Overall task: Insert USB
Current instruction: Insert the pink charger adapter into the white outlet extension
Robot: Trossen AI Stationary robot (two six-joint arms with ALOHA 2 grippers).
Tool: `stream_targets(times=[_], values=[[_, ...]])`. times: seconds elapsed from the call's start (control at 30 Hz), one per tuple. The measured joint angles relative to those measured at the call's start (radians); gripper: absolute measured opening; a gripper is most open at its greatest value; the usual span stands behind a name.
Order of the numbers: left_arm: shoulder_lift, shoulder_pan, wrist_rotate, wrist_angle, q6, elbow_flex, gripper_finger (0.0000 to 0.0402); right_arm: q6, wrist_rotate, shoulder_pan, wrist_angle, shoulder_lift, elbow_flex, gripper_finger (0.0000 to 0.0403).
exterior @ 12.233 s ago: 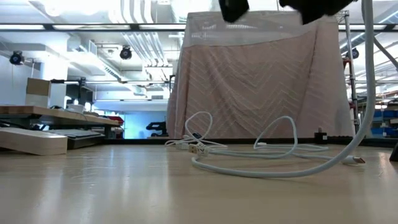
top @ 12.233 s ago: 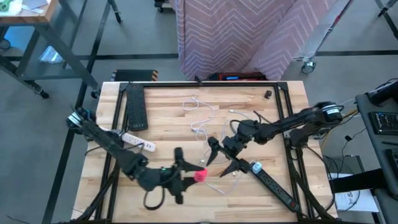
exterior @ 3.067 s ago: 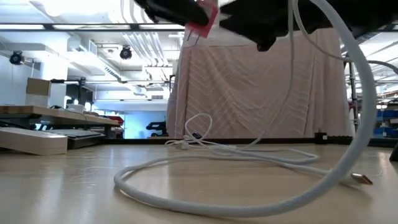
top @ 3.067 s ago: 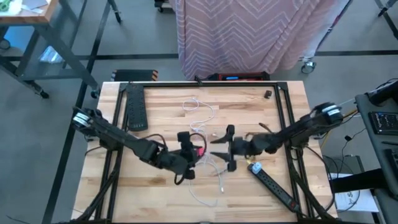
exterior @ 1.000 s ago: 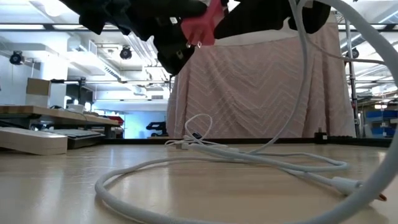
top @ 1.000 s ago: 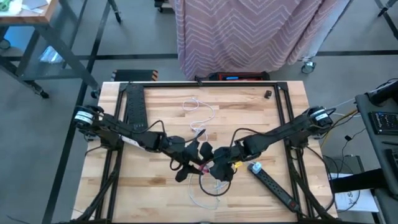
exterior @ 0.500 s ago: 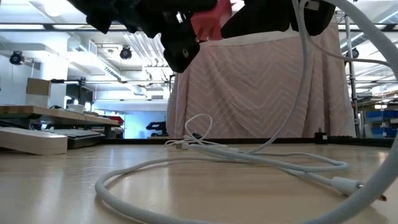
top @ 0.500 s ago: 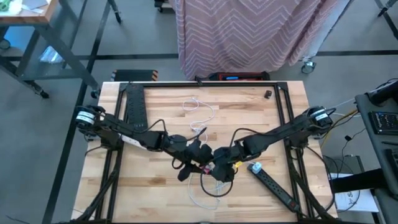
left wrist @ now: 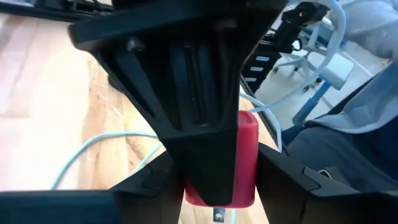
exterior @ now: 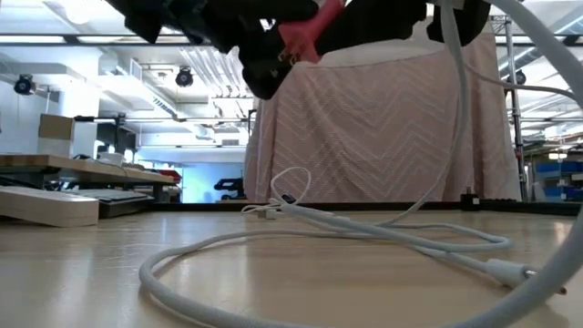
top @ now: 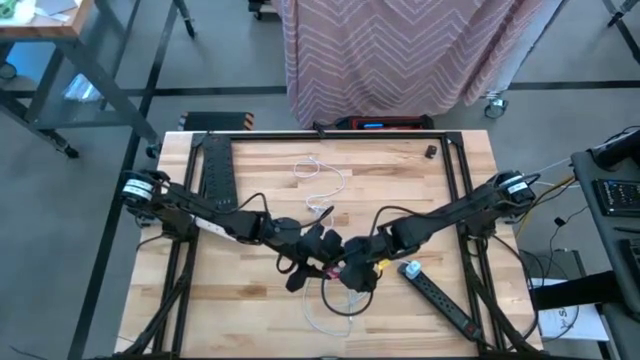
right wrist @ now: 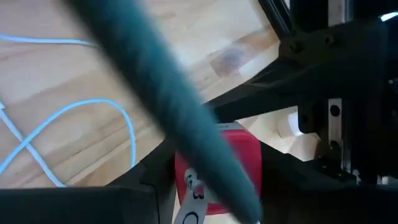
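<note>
The red adapter sits pinched between the left gripper's fingers, held above the table at mid-board, with the white cable looping on the wood below. The right gripper is just beside it, fingertip to fingertip, the cable crossing close in front of its fingers; they clamp the adapter too. The risk, as I judge it, is a skewed plug: if it meets the port off-axis, pushing may twist the adapter in its pinch, or the dragging cable may pull the plug away.

Wood-plank table; smooth red block, probably plastic.
</note>
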Motion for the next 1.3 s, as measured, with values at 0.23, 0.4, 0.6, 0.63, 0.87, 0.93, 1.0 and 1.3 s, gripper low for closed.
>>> stream_targets(times=[0.23,0.4,0.6,0.63,0.87,0.93,1.0,1.3], values=[[-0.117,-0.014,-0.075,-0.25,-0.015,0.039,0.0175,0.107,0.076,0.017,-0.022,-0.051,-0.003,0.014],[-0.281,-0.038,-0.188,-0.625,-0.126,0.038,0.0177,0.184,0.113,0.009,-0.034,-0.103,-0.003,0.014],[-0.403,-0.029,-0.223,-1.189,-0.337,0.034,0.0192,0.264,0.184,-0.009,-0.052,-0.099,-0.009,0.014],[-0.409,-0.026,-0.216,-1.263,-0.351,0.033,0.0197,0.295,0.192,-0.014,-0.051,-0.098,-0.012,0.014],[-0.413,-0.02,-0.193,-1.542,-0.319,-0.051,0.0244,0.467,0.306,-0.066,-0.016,-0.08,-0.03,0.014],[-0.409,-0.009,-0.189,-1.544,-0.286,-0.098,0.0253,0.517,0.321,-0.079,-0.019,-0.082,-0.032,0.014],[-0.404,0.003,-0.188,-1.542,-0.246,-0.144,0.0255,0.55,0.335,-0.087,-0.033,-0.084,-0.037,0.014],[-0.378,0.08,-0.246,-1.542,0.027,-0.165,0.0252,0.582,0.335,-0.089,-0.029,-0.082,-0.068,0.014]])
